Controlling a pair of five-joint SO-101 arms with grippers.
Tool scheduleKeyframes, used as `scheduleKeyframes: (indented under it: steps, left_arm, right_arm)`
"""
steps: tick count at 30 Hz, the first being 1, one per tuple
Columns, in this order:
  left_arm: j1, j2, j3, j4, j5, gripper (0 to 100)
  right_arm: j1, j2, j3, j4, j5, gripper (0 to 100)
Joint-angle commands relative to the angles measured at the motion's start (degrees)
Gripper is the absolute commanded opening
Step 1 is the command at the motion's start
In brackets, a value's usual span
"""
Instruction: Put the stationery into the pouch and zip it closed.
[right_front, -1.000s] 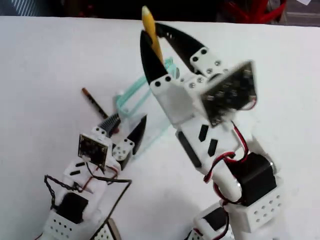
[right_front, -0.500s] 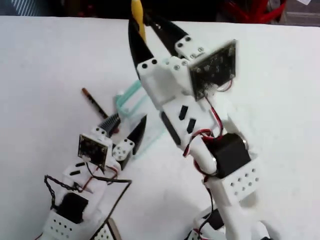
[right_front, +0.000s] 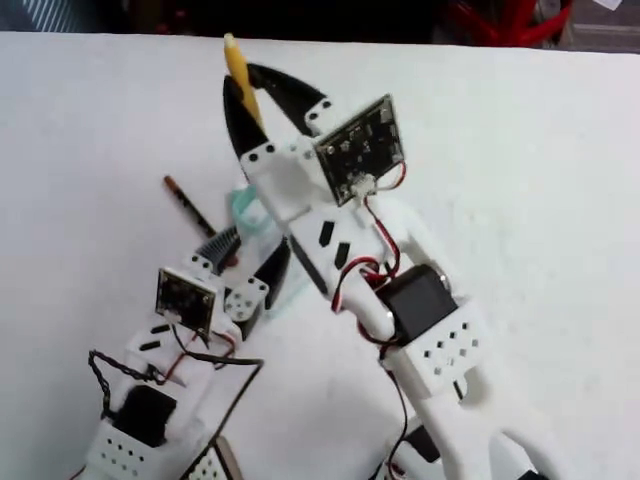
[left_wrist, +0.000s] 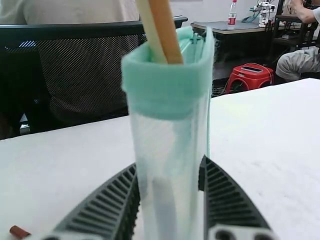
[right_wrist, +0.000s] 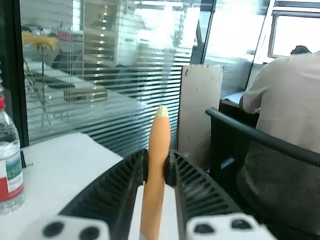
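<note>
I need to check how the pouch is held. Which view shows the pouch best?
Left wrist view: the pouch stands upright in the left gripper, its clear body and teal rim close up. The high view catches a teal edge of it beside the right arm.

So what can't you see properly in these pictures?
High view: the right arm covers most of the pouch, so its zip is hidden.
Left wrist view: the sticks at the pouch's mouth run off the edge; what they are is unclear.
Right wrist view: the yellow pen in the right tool is cut off at its lower end by the edge.
</note>
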Motion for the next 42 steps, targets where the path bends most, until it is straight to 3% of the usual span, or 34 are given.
scheduleKeyframes:
  steps: [1,13,24,26,29,31,37,42]
  left_arm:
    - [-0.66,0.13,-0.53,-1.14,0.26,18]
    - [-0.66,0.13,-0.44,-1.14,0.18,18]
    - [-0.66,0.13,-0.35,-1.14,0.18,18]
    - [-0.66,0.13,-0.35,-1.14,0.18,18]
    - [-0.66,0.13,-0.35,-1.14,0.18,18]
    - [-0.66,0.13,-0.35,-1.14,0.18,18]
    - [-0.57,0.13,-0.35,-1.14,0.18,18]
    - [-0.31,0.13,-0.26,-1.14,0.18,18]
  right_arm:
    - [-0.40,-3.65,1.58,2.33,-0.18,1.8]
    - [-0.22,-17.19,13.98,9.45,-0.09,1.8]
    - [-0.22,-18.77,19.34,9.45,-0.09,1.9]
    - [-0.22,-19.21,19.34,9.80,-0.09,6.1]
    - [0.22,-20.26,17.85,13.58,-0.53,22.6]
    - [1.10,-21.14,16.53,15.25,-0.53,26.0]
    - [10.42,-20.97,11.78,15.08,-0.88,20.7]
    - [14.90,-12.88,10.73,11.82,-9.23,20.5]
